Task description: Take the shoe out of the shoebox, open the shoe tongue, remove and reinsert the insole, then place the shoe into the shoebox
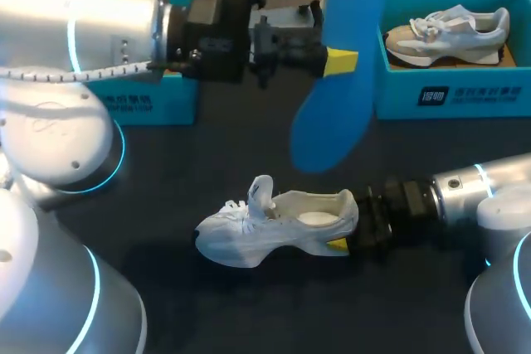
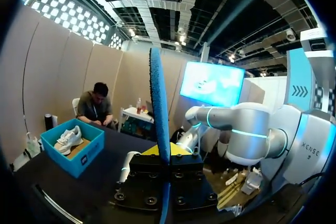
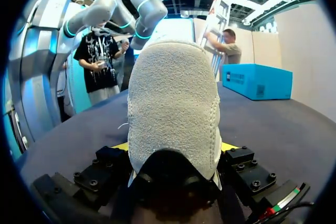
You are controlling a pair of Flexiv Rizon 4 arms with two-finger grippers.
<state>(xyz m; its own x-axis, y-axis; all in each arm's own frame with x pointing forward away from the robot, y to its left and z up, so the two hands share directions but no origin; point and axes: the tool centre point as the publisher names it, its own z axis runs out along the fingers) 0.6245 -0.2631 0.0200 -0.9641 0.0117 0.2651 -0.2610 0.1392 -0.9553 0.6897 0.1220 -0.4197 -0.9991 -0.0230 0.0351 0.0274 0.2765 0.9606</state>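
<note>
Your white shoe point(image 1: 278, 225) lies on its sole on the dark worktop point(image 1: 207, 155), toe towards your left arm's side and tongue point(image 1: 261, 192) lifted upright over the laces. The right arm point(image 1: 473, 188) comes in low behind the shoe's heel. Your right jaws are clamped on that heel from both sides. In the right wrist view the pale heel point(image 3: 173, 108) sits squarely between the fingers, a yellow tip showing on either side of it.

Above the shoe and farther from you, the left arm point(image 1: 83, 22) reaches across and holds the blue insole point(image 1: 336, 80) in the air, clear of the worktop. Your left jaws are pinching it near its middle, and it hangs roughly upright. In the left wrist view the insole point(image 2: 159, 114) stands edge-on, gripped between the two fingers.

Beyond the shoe's heel end, the open blue shoebox point(image 1: 452, 93) rests on the worktop with a second shoe point(image 1: 448, 35) lying inside. Beyond the shoe's toe end, partly hidden under the left arm, sits another blue box point(image 1: 149, 101).
</note>
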